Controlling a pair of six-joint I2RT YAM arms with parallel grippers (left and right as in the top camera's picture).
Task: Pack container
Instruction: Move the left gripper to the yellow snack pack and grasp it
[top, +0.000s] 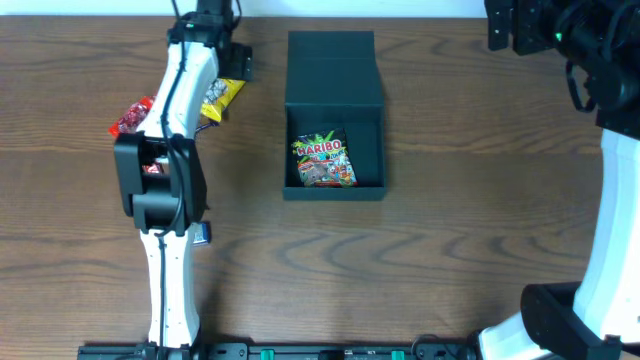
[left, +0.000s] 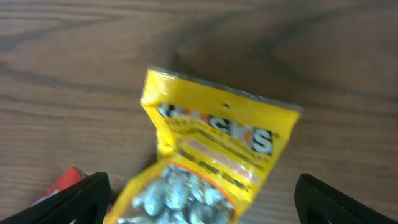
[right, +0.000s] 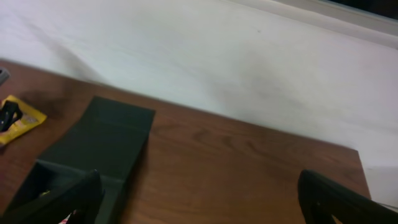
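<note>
Progress partial: colourful Haribo bag (top: 323, 160) inside dark square cardboard container (top: 334, 75); yellow foil packet (left: 211, 155), red foil packet (top: 132, 117) lie outside. Left gripper (left: 211, 199), right gripper (right: 199, 199) both spread, empty.

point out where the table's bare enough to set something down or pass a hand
Widest bare wood: between the container and the right arm. Also free: the near strip in front of the container, and the lane between it and the left arm. Crowded: the far left, where the yellow packet and red packet flank that arm.
</note>
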